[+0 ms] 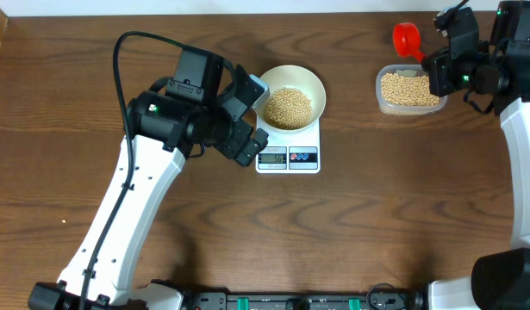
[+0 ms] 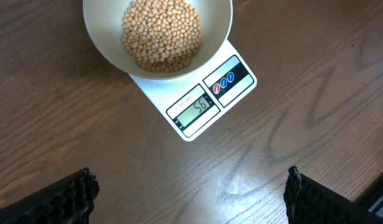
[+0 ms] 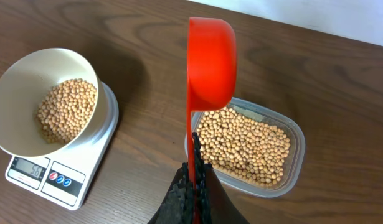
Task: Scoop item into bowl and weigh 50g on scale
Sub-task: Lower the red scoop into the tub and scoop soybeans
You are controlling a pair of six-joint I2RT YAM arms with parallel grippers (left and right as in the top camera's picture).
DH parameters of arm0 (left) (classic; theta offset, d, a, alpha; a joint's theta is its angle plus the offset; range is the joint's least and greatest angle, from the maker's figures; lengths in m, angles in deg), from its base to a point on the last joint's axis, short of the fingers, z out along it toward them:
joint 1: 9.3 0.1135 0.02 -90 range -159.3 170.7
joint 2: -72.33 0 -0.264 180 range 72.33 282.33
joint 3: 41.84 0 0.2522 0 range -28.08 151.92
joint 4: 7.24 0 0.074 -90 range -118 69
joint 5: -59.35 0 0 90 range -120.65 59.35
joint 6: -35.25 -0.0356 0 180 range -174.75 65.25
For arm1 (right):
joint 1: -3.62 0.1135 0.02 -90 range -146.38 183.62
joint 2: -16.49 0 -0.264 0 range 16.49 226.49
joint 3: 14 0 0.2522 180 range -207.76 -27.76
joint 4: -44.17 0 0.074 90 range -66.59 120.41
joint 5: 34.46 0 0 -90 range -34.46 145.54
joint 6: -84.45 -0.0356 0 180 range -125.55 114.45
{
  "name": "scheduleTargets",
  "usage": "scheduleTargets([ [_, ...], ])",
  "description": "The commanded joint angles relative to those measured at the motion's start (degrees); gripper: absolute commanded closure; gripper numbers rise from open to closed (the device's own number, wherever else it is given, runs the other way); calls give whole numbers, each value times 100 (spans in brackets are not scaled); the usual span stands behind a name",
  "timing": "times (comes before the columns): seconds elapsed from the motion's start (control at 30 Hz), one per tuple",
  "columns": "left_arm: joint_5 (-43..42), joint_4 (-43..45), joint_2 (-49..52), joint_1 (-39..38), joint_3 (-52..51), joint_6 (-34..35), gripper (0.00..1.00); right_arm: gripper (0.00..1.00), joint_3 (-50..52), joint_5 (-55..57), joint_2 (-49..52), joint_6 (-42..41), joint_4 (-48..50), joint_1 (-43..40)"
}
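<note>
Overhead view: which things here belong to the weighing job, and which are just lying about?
In the job: beans, bowl, scale, clear tub of spare beans, red scoop held in the shut right tool.
Not in the job: black cable on the left arm; the open left tool holds nothing.

The scale's (image 2: 192, 87) grey display (image 2: 200, 107) reads 56; the small print just above it is too tiny to read.
</note>
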Motion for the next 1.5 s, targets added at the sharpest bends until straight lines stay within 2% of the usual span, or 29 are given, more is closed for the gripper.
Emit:
scheduleTargets([
  [0.0, -52, -17, 39, -7, 98, 9, 2, 99, 44, -33, -85, -44, -9, -28],
  [1.47, -50, -17, 39, -7, 98, 9, 2, 99, 61, -9, 365, -186, -142, -179],
])
